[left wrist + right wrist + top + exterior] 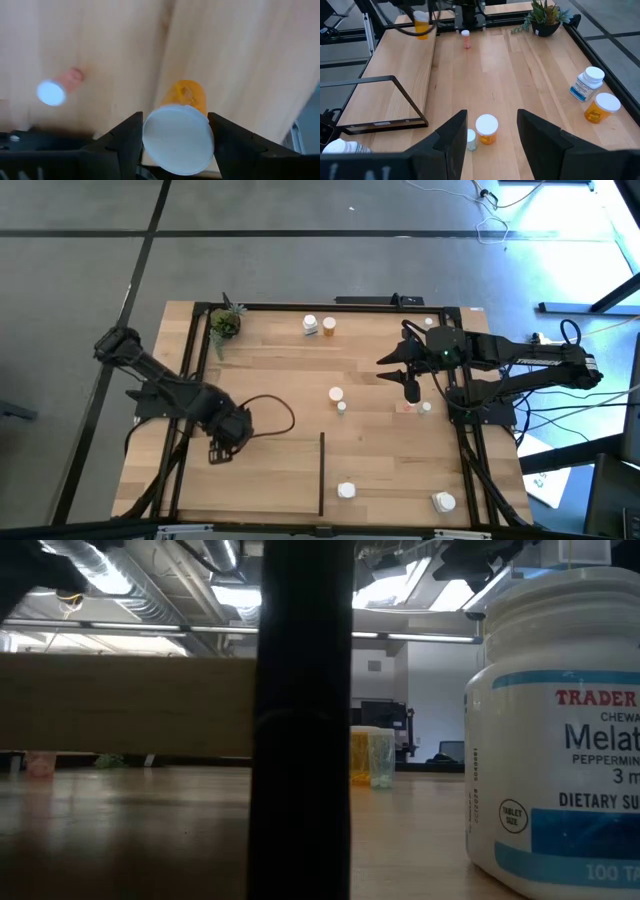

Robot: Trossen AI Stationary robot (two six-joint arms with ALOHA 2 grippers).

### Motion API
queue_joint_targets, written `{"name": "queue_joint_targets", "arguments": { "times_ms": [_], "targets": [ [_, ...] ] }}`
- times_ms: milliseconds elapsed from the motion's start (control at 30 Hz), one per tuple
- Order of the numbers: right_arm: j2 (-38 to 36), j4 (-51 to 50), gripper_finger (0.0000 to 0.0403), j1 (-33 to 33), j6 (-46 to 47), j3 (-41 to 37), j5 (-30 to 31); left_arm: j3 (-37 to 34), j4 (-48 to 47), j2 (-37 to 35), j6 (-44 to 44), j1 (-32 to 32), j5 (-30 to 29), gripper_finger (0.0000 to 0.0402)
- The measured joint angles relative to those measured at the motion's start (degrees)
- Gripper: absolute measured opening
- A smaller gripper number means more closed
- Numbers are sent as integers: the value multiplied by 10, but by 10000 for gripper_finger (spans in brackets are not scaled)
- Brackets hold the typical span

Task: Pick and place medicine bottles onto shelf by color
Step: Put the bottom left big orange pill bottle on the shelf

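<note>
— Pale wood planks run right across: the shelf (270, 370), edged by black rails. Where is the bottle in play?

— Over the shelf's left part. The left pincer (222, 448) holds an orange bottle (187, 97), one finger on each side of its white cap. Whether its base touches the wood, I cannot tell.

— What lies nearest to it?

— A small pinkish bottle (57, 89) stands on the boards beyond it. A short black divider strip (321, 472) runs from the near edge, a little to its right.

— And the other arm?

— The right pincer (410, 388) hangs over the right half, fingers apart and gripping nothing. Ahead of it stand a second orange bottle (486, 129) and, just beside that, a tiny pale bottle (469, 140) — neither is between the fingers.

— Farther out?

— At the far rail, a white bottle with a blue label (311, 325) is beside another orange one (328, 327). A potted plant (225, 325) sits in the far left corner. Two white bottles (346, 491) stand near the front edge, well apart. The one just right of the divider strip fills much of the low view. Two more small bottles (426, 408) sit close to the right rail.
</note>
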Motion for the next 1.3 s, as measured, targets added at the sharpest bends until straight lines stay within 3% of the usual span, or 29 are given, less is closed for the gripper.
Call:
{"name": "queue_joint_targets", "arguments": {
  "times_ms": [267,700,933,1300],
  "targets": [
    [0,0,174,0,0,0,0,0,37,0,-100,-102,2,200],
    [0,0,174,0,0,1,0,0,60,0,-284,-210,1,200],
    [0,0,174,0,1,1,0,0,62,0,-352,-237,-20,200],
    [0,0,174,0,-59,1,0,0,-12,0,-418,-240,-43,200]
  ]
}}
